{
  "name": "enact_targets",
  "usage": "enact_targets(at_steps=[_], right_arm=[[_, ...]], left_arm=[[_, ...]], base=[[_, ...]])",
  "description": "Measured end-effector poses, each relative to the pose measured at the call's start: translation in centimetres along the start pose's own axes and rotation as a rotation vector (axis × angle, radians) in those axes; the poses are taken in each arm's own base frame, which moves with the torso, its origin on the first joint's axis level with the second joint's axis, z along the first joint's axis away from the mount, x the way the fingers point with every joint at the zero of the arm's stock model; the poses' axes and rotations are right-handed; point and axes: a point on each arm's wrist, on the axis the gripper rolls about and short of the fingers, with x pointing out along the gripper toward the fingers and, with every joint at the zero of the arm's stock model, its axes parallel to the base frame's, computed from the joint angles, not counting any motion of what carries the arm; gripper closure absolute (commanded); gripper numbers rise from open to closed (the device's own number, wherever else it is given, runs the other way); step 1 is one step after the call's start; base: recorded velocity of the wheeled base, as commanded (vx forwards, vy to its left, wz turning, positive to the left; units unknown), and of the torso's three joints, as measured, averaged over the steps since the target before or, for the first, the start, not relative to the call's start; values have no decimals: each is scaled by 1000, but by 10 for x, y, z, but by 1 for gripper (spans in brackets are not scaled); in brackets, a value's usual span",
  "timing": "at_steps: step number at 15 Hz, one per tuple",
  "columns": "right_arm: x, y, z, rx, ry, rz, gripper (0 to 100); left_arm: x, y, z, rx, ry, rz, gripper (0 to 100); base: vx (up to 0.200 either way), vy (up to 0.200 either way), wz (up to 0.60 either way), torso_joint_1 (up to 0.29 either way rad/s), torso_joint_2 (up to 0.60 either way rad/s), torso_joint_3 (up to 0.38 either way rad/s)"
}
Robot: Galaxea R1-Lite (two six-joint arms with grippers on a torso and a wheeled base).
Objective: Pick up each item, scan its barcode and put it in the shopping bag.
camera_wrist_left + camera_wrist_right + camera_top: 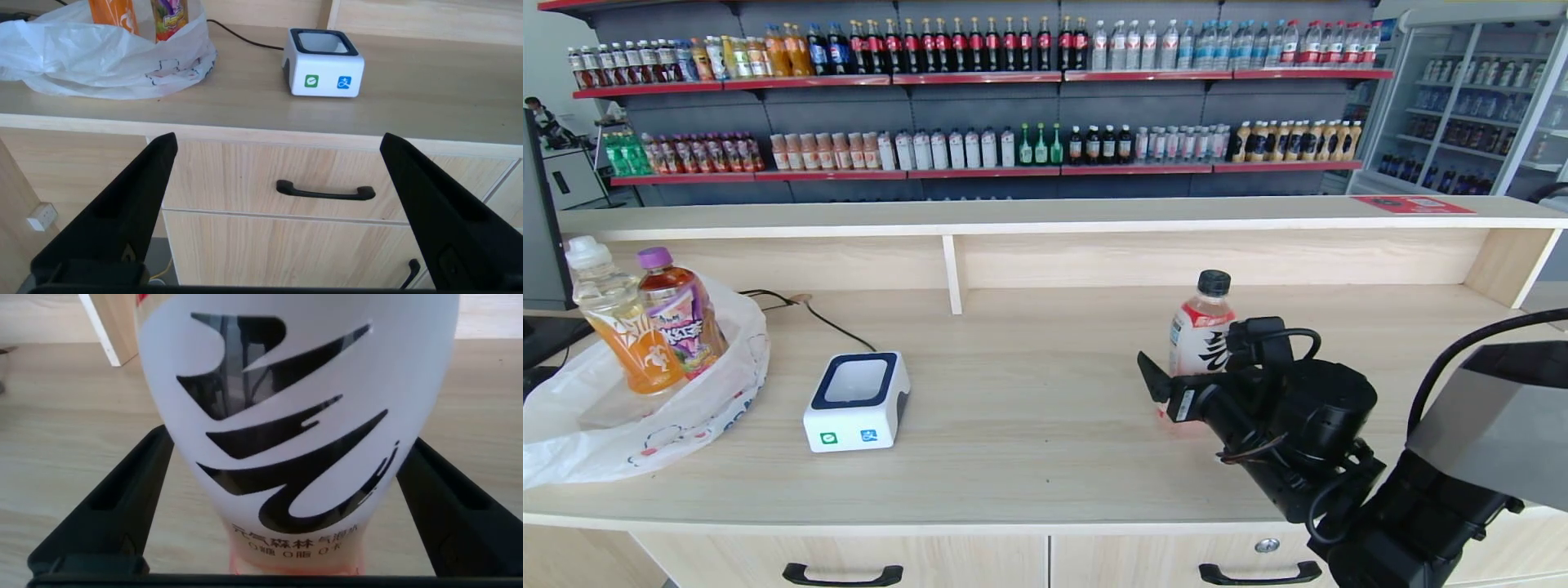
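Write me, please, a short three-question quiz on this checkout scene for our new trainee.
1. True or false: the white bottle already lies in the shopping bag.
2. How many bottles stand in the shopping bag? A) one B) two C) four
3. Fill in: the white bottle stands between the open fingers of the ____ end effector.
Key:
1. False; it stands on the counter.
2. B: an orange-label bottle and a purple-capped bottle.
3. Right; the right end effector straddles it.
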Motion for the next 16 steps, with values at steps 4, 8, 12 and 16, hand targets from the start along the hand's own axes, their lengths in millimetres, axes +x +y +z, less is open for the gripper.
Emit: enact_targets(at_steps=[4,8,12,16], right_arm=[[7,2,-3,2,-5,4,0],[12,3,-4,6,-14,4,0],[13,3,-5,9,-13,3,0],[13,3,-5,20,-13,3,100]], left_arm=[[0,0,0,0,0,0,0],[0,0,0,0,0,0,0],[0,0,0,1,0,0,0],[0,0,0,1,0,0,0]], base=[[0,0,0,0,0,0],[0,0,0,0,0,0],[0,0,0,0,0,0],[0,0,0,0,0,0]])
